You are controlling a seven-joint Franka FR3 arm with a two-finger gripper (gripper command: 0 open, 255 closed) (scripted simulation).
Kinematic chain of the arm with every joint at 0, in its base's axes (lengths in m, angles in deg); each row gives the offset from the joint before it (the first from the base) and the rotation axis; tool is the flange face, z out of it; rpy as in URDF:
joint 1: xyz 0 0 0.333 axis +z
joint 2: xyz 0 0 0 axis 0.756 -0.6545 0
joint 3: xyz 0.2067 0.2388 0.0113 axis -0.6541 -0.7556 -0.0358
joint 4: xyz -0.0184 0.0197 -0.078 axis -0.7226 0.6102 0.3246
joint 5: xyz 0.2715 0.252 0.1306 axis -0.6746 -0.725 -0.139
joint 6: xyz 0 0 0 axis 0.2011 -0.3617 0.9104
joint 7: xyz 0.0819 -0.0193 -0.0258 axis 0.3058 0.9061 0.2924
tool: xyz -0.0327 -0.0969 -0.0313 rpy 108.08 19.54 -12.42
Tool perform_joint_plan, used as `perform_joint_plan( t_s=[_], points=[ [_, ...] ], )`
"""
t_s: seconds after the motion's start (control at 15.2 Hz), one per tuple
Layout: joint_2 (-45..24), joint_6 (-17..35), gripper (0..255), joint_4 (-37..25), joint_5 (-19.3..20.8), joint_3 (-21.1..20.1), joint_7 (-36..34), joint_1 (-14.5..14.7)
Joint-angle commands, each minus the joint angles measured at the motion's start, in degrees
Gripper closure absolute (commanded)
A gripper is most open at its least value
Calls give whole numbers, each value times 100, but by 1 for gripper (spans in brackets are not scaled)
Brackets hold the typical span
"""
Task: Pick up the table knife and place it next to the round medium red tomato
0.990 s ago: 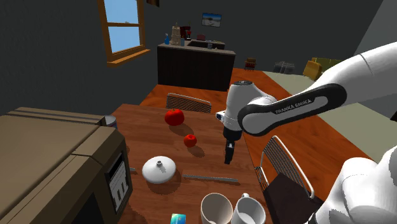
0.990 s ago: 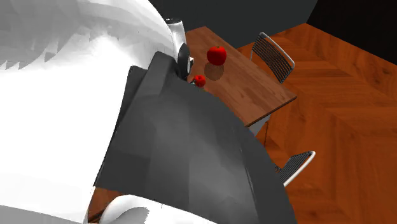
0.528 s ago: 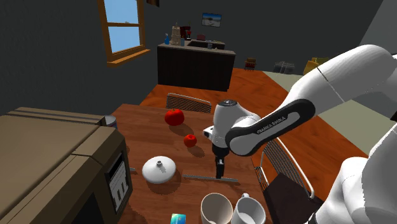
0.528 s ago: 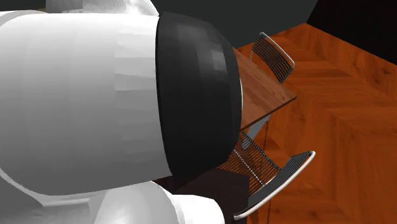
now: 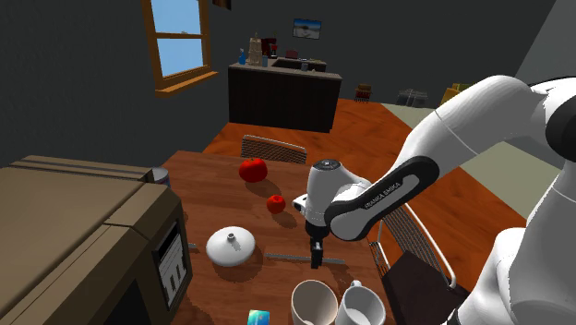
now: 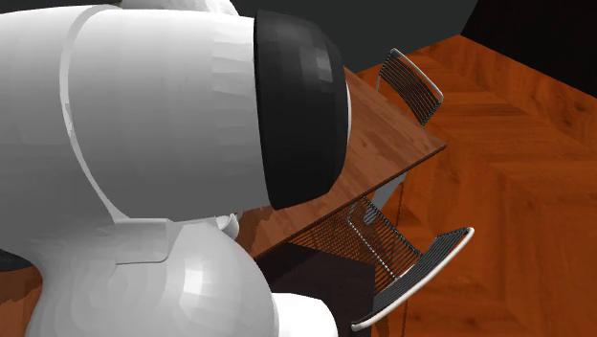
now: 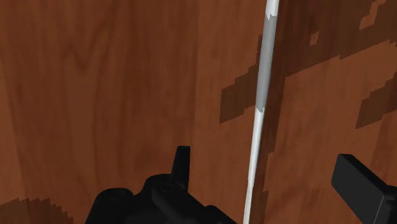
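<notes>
The table knife (image 5: 288, 257) is a thin grey strip lying flat on the wooden table (image 5: 208, 198), near its front edge. My gripper (image 5: 317, 261) hangs straight down over the knife's handle end, close to the tabletop. In the wrist view the knife (image 7: 258, 118) runs lengthwise between the two black fingers (image 7: 182, 164), which stand wide apart and touch nothing. My gripper (image 7: 270, 175) is open. Two red tomatoes lie farther back: a larger one (image 5: 253, 169) and a smaller one (image 5: 276, 204).
A white domed lid (image 5: 231, 246) sits left of the knife. Two white cups (image 5: 314, 303) stand at the front edge beside a blue card (image 5: 258, 318). A brown box (image 5: 83, 231) fills the left. Chairs (image 5: 272, 148) (image 6: 413, 84) flank the table.
The gripper has come down and towards the shoulder view's left, from above the table's right side to just over the knife. The arm now blocks the tomatoes in the second exterior view.
</notes>
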Motion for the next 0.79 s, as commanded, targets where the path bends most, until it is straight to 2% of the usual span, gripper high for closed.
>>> perform_joint_plan(
  t_s=[0.0, 0.33, 0.4, 0.73],
  points=[
    [-26, 38, 0, 9, 8, 3, -2, -2],
    [-25, 36, 0, 9, 7, 3, -2, -2],
    [-25, 36, 255, 9, 7, 3, -2, -2],
    [-25, 36, 255, 9, 8, 3, -2, -2]
  ],
)
